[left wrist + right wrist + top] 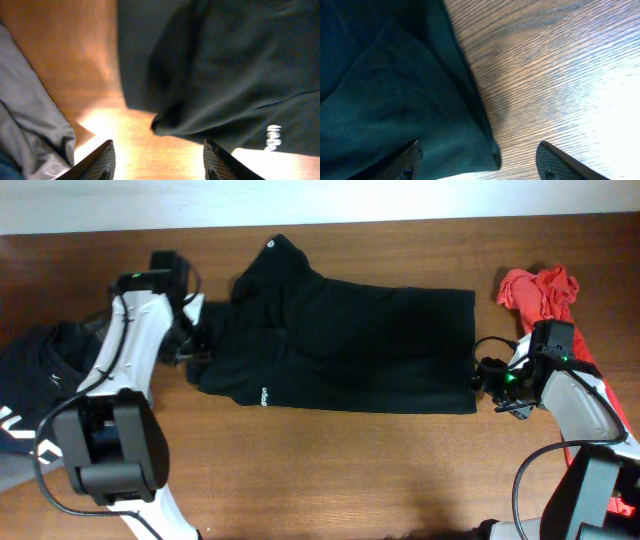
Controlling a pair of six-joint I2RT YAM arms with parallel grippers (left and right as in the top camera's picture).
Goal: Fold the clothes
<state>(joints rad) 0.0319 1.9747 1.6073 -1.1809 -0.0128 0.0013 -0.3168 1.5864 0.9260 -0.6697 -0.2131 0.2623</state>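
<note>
Left gripper (157,159): jaws apart, grasping nothing; I see bare table (350,470) between the fingers (102,161). It hangs just off the left end of the black garment (340,345), whose rumpled edge lies just ahead of the fingertips. A small white mark (272,137) sits near that garment's front edge, left of middle.

Right gripper (480,161): jaws wide, clamped on nothing. It is at the garment's right front corner, which lies under the gap; wood shows toward the other finger.

The black garment lies spread across the middle of the table, toward the rear edge, with a round white logo (268,245) at its rear left peak.

Grey cloth (30,110) and a dark garment (40,360) lie at the left edge. A red garment (540,288) is bunched at the right rear corner.
</note>
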